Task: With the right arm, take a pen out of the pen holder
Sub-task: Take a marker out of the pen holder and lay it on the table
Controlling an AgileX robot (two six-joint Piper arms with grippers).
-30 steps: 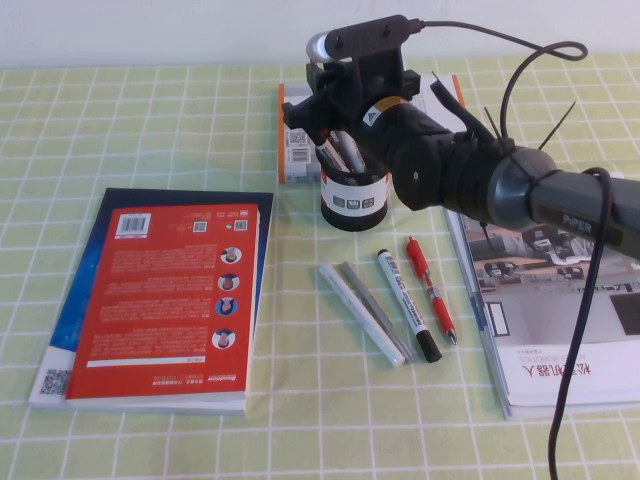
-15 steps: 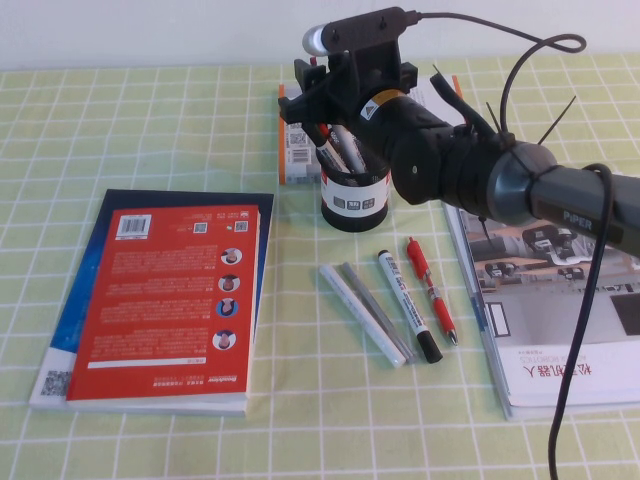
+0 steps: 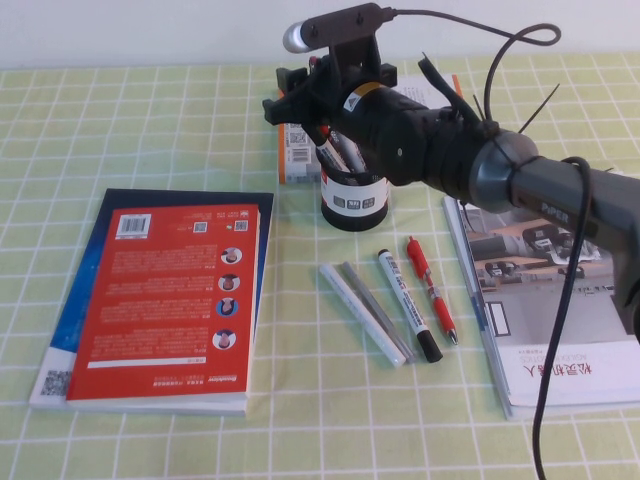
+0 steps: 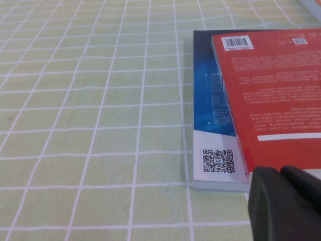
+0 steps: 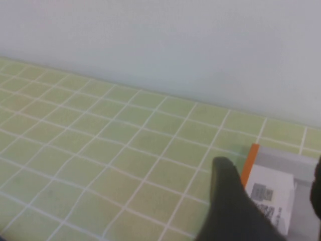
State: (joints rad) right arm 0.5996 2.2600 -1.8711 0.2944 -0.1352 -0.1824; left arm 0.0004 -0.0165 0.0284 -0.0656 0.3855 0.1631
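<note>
Right pincer raised over black pen holder | left pincer by book

Black right arm with grey collar, trailing black cable.

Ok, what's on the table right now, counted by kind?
Loose pens: 4 (white pen, grey pen, marker, red pen)
Books: 4 (red book, blue book, orange-edged book, magazine)
Pen holder: 1
Total: 9
Pens inside the holder are partly hidden, not counted. Right end effector is open above the holder; left end effector is by the blue book's corner.
</note>
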